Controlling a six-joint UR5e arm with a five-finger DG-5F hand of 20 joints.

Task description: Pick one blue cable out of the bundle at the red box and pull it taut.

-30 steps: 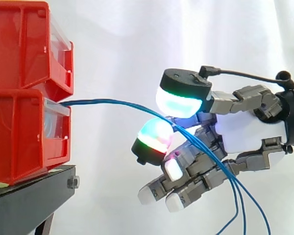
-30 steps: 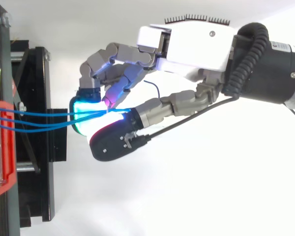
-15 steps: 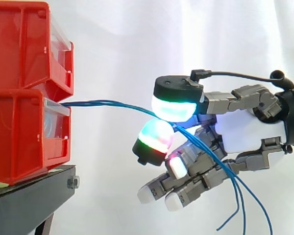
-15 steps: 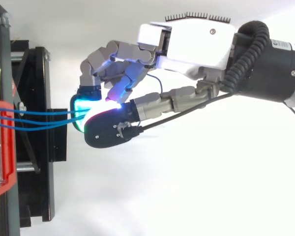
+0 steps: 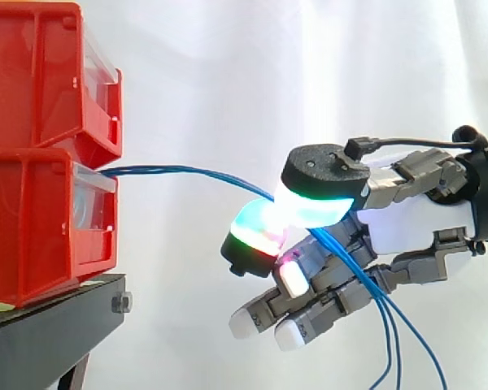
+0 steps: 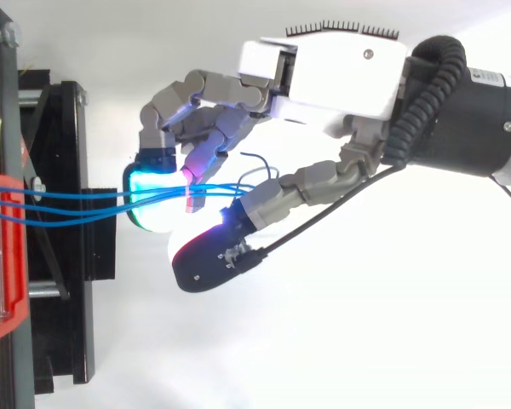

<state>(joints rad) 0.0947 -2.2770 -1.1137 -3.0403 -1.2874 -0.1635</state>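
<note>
Three thin blue cables [image 5: 187, 171] leave the front of the lower red box [image 5: 32, 227] and run right in a bundle to my hand [image 5: 415, 219]. They cross a green-glowing fingertip [image 6: 149, 204], pass along the palm and hang down below the hand. In the top view the thumb pad [image 6: 206, 256] stands to one side of the cables [image 6: 68, 204], apart from them, so nothing pinches them. The other fingers are loosely bent. The cables arch slightly between box and hand.
A second red bin [image 5: 41, 73] is stacked on the lower box, both on the black stand [image 5: 57, 325] at the left. A white curtain hangs behind. The arm comes in from the right.
The thumb, which lay over the cables on the green-glowing fingertip, has swung off them sideways and back toward the palm. The cables have stayed draped over that fingertip.
</note>
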